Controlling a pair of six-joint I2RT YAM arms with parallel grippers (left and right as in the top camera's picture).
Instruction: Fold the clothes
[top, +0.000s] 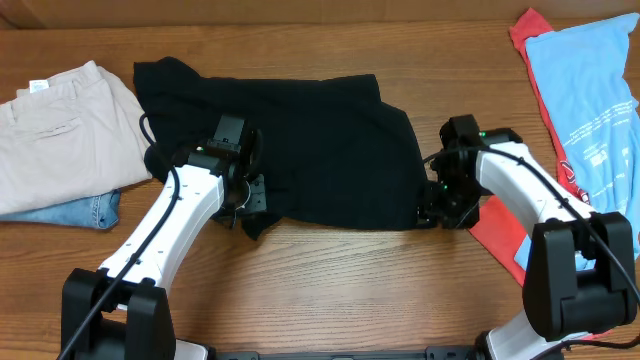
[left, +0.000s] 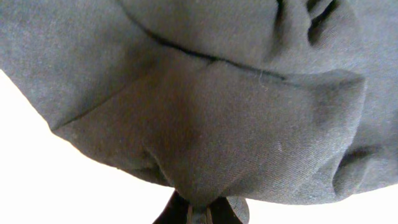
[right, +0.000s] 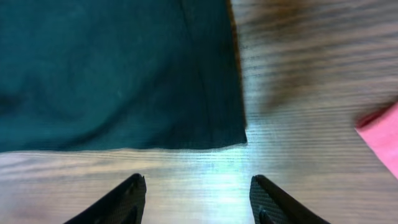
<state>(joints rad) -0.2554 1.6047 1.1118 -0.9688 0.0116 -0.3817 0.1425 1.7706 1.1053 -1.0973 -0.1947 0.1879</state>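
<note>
Your left tool (left: 200, 215) is pinched closed on the black T-shirt (left: 217, 124); your right tool (right: 197, 180) hangs half-open over the bench (right: 298, 93), near the shirt's corner.

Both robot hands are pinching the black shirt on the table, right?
Not quite. The left gripper is pinching the black shirt, but the right gripper is open. Its fingers are apart over the table, just short of the shirt's corner, holding nothing. The right wrist view shows it.
</note>
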